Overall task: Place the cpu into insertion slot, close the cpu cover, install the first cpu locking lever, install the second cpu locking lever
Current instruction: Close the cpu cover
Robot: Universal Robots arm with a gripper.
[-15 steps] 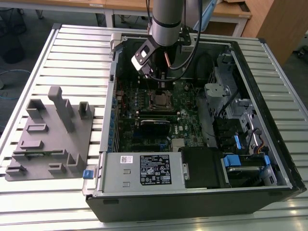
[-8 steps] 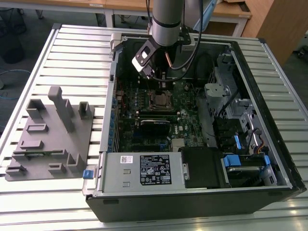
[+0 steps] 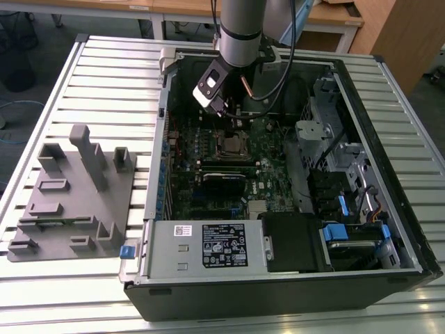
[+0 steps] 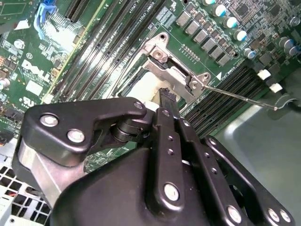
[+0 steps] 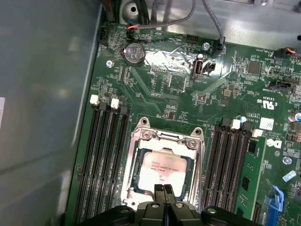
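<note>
In the exterior view my fingers (image 3: 228, 115) hang at twelve o'clock of the insertion slot (image 3: 231, 144). In the first wrist view they are clenched on each other over the cpu (image 5: 162, 167), which lies in the slot beneath the closed cpu cover (image 5: 169, 137).

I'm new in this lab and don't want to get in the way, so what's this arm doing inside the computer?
A Universal Robots arm reaches into an open computer case lying on the table. Its gripper, fingers pressed together and holding nothing, is poised at the edge of the insertion slot on the green motherboard. The cpu already sits inside, and the cpu cover appears folded down around it. One thin wire locking lever sticks out sideways, apparently unlatched.
</note>
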